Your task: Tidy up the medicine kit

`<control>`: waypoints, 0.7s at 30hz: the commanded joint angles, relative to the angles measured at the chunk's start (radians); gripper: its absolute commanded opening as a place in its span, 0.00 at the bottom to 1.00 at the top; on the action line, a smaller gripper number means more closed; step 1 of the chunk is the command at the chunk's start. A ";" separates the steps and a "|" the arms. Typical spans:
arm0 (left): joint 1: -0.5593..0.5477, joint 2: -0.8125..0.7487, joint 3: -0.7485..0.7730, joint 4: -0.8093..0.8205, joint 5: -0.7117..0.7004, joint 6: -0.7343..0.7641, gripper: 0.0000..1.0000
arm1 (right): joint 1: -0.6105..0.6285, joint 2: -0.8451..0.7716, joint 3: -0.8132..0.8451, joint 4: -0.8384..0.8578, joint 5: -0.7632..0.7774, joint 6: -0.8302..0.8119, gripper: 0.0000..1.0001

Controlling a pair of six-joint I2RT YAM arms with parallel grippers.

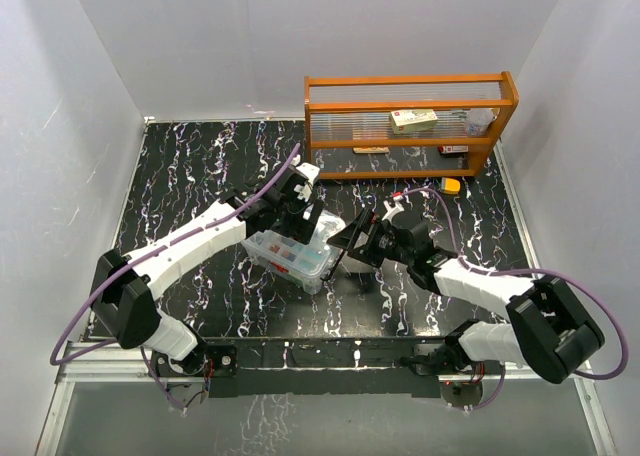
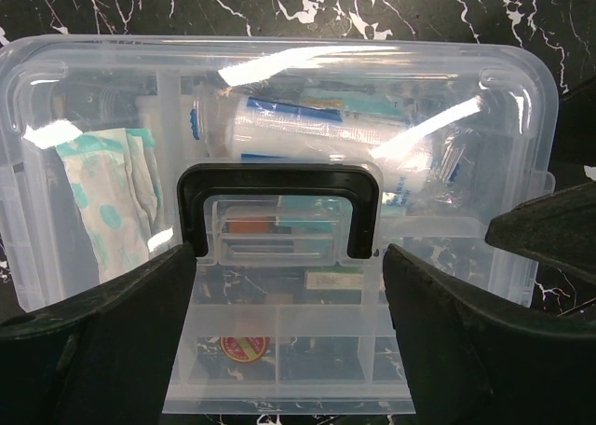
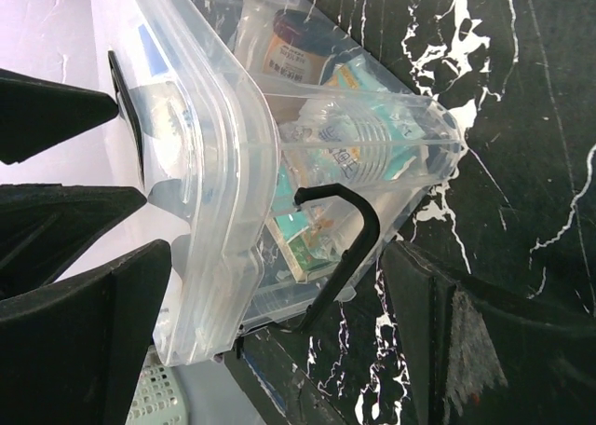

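Note:
The medicine kit (image 1: 287, 257) is a clear box in the middle of the table, with packets and small bottles showing through its walls. In the left wrist view the kit (image 2: 391, 80) fills the frame, its clear lid carrying a dark handle (image 2: 277, 175). My left gripper (image 2: 289, 350) hovers over the kit's far edge, open, its fingers (image 2: 93, 350) on either side of the divided clear tray (image 2: 289, 322). Seen from above, the left gripper (image 1: 303, 216) is at the kit's far side. My right gripper (image 1: 352, 242) is open at the kit's right end, and the black clasp there lies between its fingers (image 3: 447, 332).
An orange wooden rack (image 1: 410, 104) with a ribbed clear panel stands at the back right, holding a small box (image 1: 413, 119) and a bottle (image 1: 478, 122). A yellow object (image 1: 451, 185) lies in front of it. White walls enclose the table on three sides.

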 commanded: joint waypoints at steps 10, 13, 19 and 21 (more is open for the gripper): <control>0.011 0.234 -0.100 -0.157 0.156 -0.007 0.80 | 0.005 0.160 -0.030 0.170 -0.029 0.052 0.98; 0.012 0.238 -0.095 -0.159 0.156 -0.005 0.80 | 0.004 0.178 -0.028 0.252 -0.096 0.059 0.98; 0.014 0.244 -0.085 -0.161 0.153 -0.005 0.80 | 0.005 0.132 0.004 0.202 -0.115 0.056 0.95; 0.015 0.245 -0.083 -0.161 0.153 -0.006 0.80 | 0.004 0.100 0.000 0.149 -0.090 0.057 0.89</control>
